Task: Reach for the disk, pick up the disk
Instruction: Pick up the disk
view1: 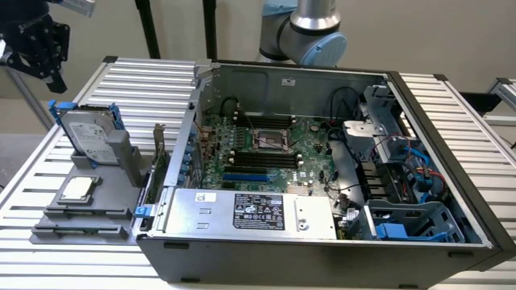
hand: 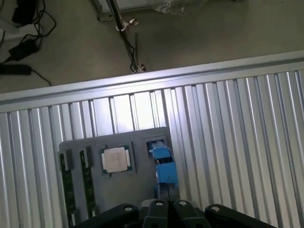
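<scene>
The disk (view1: 87,138) stands on edge in a grey holder (view1: 121,158) on the slatted table, at the exterior view's left of the computer case. It is silver with a white label and blue rails. From the wrist view I look down on its blue top edge (hand: 164,164). My black gripper (view1: 53,81) hangs well above the disk and toward the exterior view's left, touching nothing. Its fingers (hand: 159,209) meet at the middle with nothing between them.
A small square silver chip (view1: 78,188) (hand: 115,159) lies flat on the grey tray beside the disk. The open computer case (view1: 322,175) with a large silver box (view1: 258,211) stands close at the exterior view's right. Floor, cables (hand: 23,28) and the table edge lie beyond.
</scene>
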Motion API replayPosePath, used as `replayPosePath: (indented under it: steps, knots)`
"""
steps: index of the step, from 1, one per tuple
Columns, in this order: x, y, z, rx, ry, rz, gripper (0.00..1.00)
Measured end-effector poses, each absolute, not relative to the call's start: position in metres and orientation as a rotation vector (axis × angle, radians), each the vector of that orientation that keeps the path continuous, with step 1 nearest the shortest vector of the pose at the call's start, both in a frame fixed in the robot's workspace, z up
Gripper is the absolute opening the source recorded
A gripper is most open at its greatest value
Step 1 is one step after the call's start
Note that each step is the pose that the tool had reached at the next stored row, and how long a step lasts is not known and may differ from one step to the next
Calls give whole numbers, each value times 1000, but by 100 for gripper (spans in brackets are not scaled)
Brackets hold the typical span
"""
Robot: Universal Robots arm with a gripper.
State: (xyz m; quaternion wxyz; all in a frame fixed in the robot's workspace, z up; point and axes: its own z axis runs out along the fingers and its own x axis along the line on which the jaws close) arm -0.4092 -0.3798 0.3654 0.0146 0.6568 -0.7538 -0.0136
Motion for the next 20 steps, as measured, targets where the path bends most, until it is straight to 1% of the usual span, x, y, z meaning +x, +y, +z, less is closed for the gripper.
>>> replayPosePath:
  steps: [19,20]
  knots:
    - [-418,-374,362,2233,-2164,-38,11]
    - [-418,-374,362,2233,-2165,-38,12]
